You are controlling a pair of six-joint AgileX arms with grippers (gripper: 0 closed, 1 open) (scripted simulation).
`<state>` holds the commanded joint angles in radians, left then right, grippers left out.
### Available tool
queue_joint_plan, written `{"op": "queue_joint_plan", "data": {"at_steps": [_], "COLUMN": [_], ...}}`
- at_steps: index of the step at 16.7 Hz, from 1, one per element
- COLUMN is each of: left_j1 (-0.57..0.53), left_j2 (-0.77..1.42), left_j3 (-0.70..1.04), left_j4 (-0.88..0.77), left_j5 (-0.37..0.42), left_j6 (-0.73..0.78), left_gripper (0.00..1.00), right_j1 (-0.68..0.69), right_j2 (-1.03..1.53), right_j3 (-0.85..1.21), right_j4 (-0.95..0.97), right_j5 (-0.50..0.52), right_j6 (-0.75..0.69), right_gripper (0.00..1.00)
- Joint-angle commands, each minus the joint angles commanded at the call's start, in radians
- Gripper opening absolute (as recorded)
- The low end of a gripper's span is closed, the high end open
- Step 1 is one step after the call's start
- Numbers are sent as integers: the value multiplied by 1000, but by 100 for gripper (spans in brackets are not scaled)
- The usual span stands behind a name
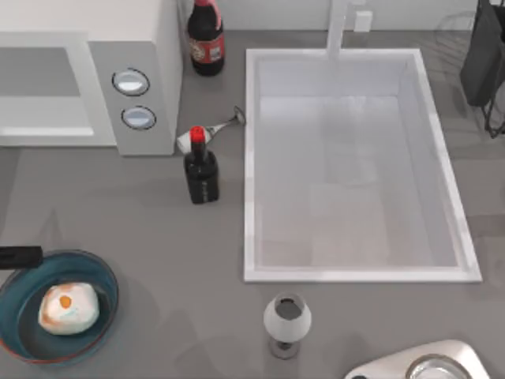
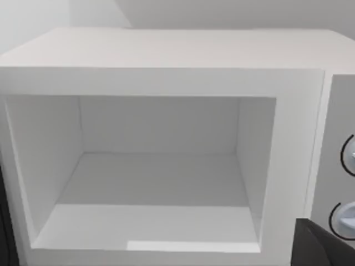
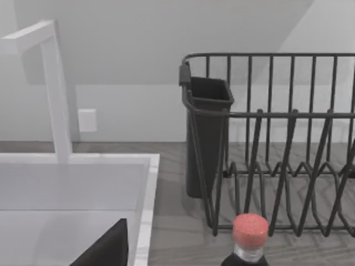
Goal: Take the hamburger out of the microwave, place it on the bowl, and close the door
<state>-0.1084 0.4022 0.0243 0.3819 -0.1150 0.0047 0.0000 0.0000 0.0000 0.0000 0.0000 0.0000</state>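
Note:
The hamburger (image 1: 69, 308), a whitish lump with orange patches, lies inside the blue bowl (image 1: 16, 335) at the front left of the table. The white microwave (image 1: 134, 47) stands at the back left, and its cavity (image 2: 155, 183) is open and empty. The door is out of view. My left gripper (image 1: 20, 257) is a dark shape at the table's left edge, just behind the bowl and touching nothing. It faces the cavity, open, with a dark finger (image 2: 324, 246) at the frame's corner. My right arm (image 1: 426, 365) sits parked at the front right.
A large white sink (image 1: 355, 166) with a faucet (image 3: 55, 88) fills the middle and right. Two dark bottles (image 1: 202, 170) (image 1: 206, 35) stand between microwave and sink. A grey-white goblet (image 1: 287, 322) stands at the front centre. A black dish rack (image 3: 277, 138) is at the back right.

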Motion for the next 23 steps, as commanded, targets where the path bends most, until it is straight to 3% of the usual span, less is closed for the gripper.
{"op": "queue_joint_plan", "data": {"at_steps": [4,9,12,18,23], "left_j1": [-21,-201,-238,-202,35], "left_j2": [20,145,173,198,394], "left_j3": [1,30,37,65,282], "left_j4": [17,114,136,105,-103], "left_j5": [-20,-199,-236,-206,-18], "left_j6": [1,3,4,24,172], "left_gripper": [0,0,0,0,0], "right_j1": [0,0,0,0,0], "right_j2": [0,0,0,0,0], "right_j3": [0,0,0,0,0], "right_j4": [0,0,0,0,0], "right_j5": [0,0,0,0,0], "right_j6": [0,0,0,0,0], "right_gripper": [100,100,100,100,100]}}
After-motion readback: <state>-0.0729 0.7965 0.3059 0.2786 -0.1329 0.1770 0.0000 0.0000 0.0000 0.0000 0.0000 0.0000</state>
